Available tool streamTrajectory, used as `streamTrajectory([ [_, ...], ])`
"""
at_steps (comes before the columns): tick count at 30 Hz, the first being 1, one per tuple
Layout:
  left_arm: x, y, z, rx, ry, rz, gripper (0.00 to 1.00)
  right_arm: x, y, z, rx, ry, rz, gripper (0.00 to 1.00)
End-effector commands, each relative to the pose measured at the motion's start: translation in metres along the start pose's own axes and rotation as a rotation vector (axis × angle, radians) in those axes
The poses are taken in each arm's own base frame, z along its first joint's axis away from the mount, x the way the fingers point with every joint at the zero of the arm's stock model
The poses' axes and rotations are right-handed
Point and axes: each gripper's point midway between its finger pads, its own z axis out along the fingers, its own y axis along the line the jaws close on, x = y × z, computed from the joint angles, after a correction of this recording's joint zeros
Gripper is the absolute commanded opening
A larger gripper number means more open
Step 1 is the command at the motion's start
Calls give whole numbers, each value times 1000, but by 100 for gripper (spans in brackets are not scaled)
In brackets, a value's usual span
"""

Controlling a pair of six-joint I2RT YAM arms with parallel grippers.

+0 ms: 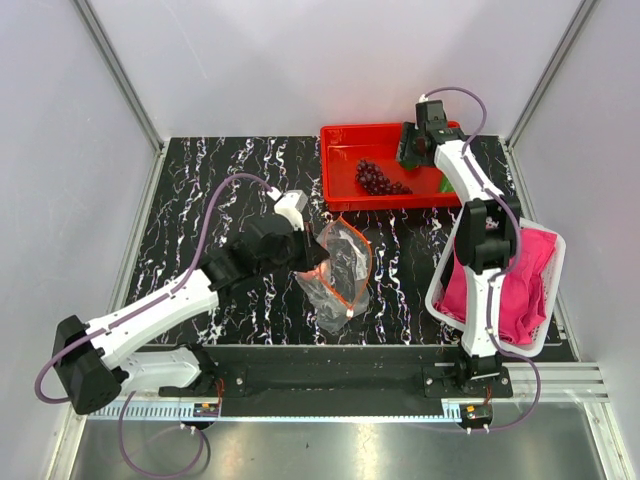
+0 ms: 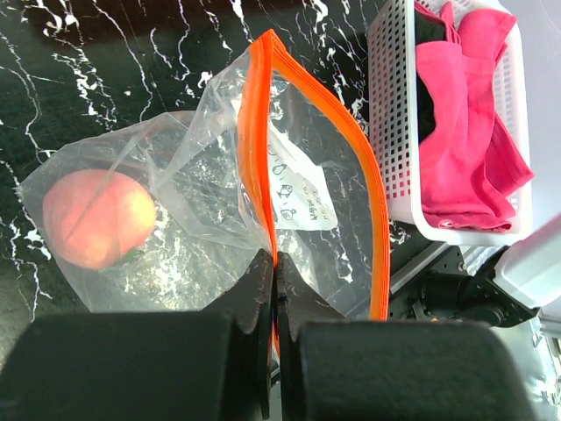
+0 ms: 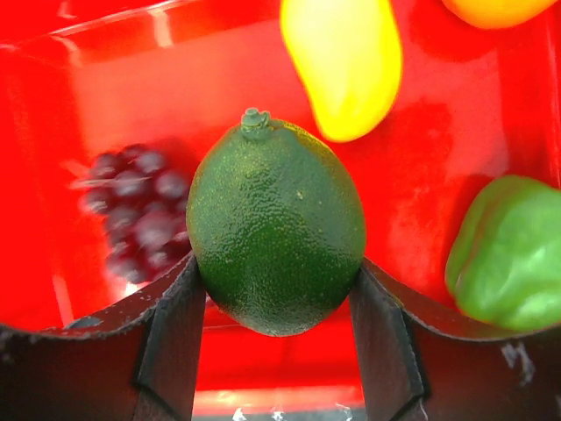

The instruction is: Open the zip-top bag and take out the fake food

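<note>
The zip-top bag (image 1: 342, 268) lies mid-table, its mouth open. In the left wrist view the bag (image 2: 210, 167) holds a peach-orange ball (image 2: 98, 217). My left gripper (image 1: 312, 256) is shut on the bag's orange zip strip (image 2: 263, 149), jaws pressed together (image 2: 274, 263). My right gripper (image 1: 413, 150) hangs over the red tray (image 1: 338, 140), shut on a dark green lime (image 3: 276, 228) held between both fingers (image 3: 276, 303). In the tray lie a purple grape bunch (image 3: 136, 210), a yellow oblong fruit (image 3: 344, 61), a green pepper (image 3: 508, 254) and an orange piece (image 3: 495, 9).
A white basket (image 1: 548, 300) of pink cloths stands at the right, beside the right arm; it also shows in the left wrist view (image 2: 394, 132). White walls and metal posts close the table at back and sides.
</note>
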Motion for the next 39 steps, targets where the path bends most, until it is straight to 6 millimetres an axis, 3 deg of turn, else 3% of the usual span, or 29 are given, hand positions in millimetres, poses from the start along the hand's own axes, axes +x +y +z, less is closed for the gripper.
streamTrajectory([
  [1,-23,-26,0,104,-45,19,0,-10,2,14,-5,10,-44,56],
  [9,-23,-26,3,112,-38,4,0,11,-2,31,6,105,-56,90],
  [14,-26,-29,1,118,-43,-5,0,19,3,15,-8,150,-26,93],
  [17,-28,-30,-2,124,-52,-14,0,17,7,-11,-26,153,28,93],
  [19,-30,-29,-5,119,-62,-19,0,22,12,-38,-59,167,67,92],
  [20,-30,-29,-5,119,-61,-24,0,11,18,-62,-85,131,106,91],
  [21,-31,-29,-6,121,-63,-28,0,34,20,-67,-109,185,123,91],
  [22,-31,-30,-7,125,-64,-35,0,39,24,-78,-136,187,131,92],
  [23,-31,-30,-8,127,-62,-38,0,26,34,-106,-186,120,137,92],
  [24,-30,-30,-8,127,-62,-41,0,56,33,-109,-197,176,137,92],
  [25,-31,-31,-10,131,-66,-47,0,61,37,-120,-221,171,135,93],
  [26,-31,-30,-9,129,-68,-47,0,57,44,-145,-262,125,127,93],
  [27,-30,-29,-9,126,-67,-50,0,85,46,-148,-271,178,117,93],
  [33,-27,-28,-8,131,-68,-72,0,151,80,-225,-412,205,-4,92],
  [39,-26,-28,-4,133,-65,-81,0,180,91,-285,-548,227,29,85],
])
